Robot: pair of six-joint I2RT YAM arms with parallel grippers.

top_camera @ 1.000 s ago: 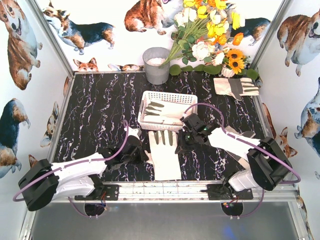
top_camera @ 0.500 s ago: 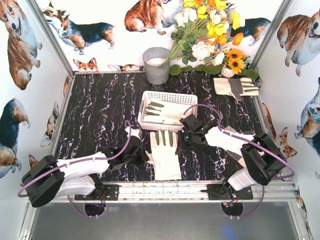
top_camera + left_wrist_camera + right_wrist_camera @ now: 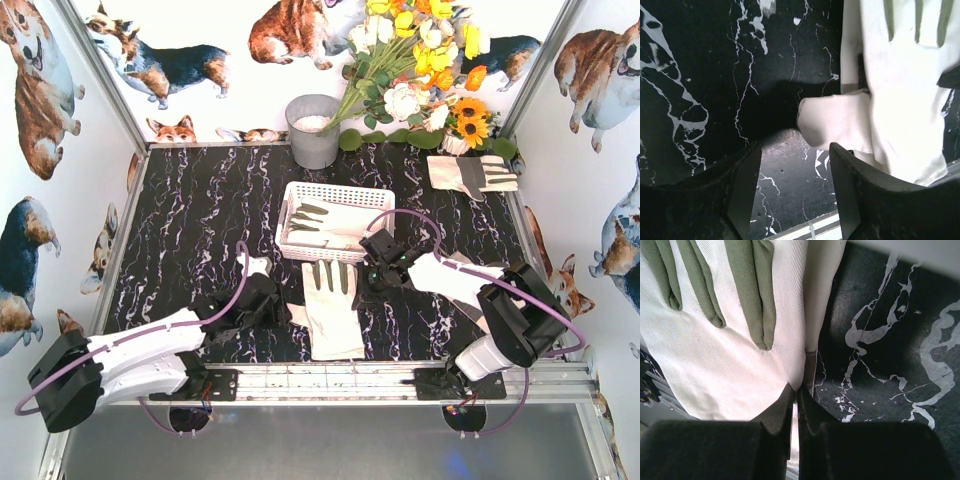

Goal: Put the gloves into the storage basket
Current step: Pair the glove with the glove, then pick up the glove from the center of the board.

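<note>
Found one glove (image 3: 333,312) flat on the counter (image 3: 200,220), lower middle of the top view, just below the storage basket (image 3: 340,188). Called for closing squarely on the thumb flap, low to the marble, then raising both sides together to keep the fabric from sagging or catching the basket rim. Saw the left hand (image 3: 792,155) parted and empty, thumb flap just ahead of it. Saw the right hand (image 3: 794,390) clenched at the glove's right edge, seemingly pinching the fabric.

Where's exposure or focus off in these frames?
Left wrist: glove blown out, weave lost; fingers underexposed. Right wrist: glove weave sharp, fingers dark and soft. Top: evenly lit, sharp.
</note>
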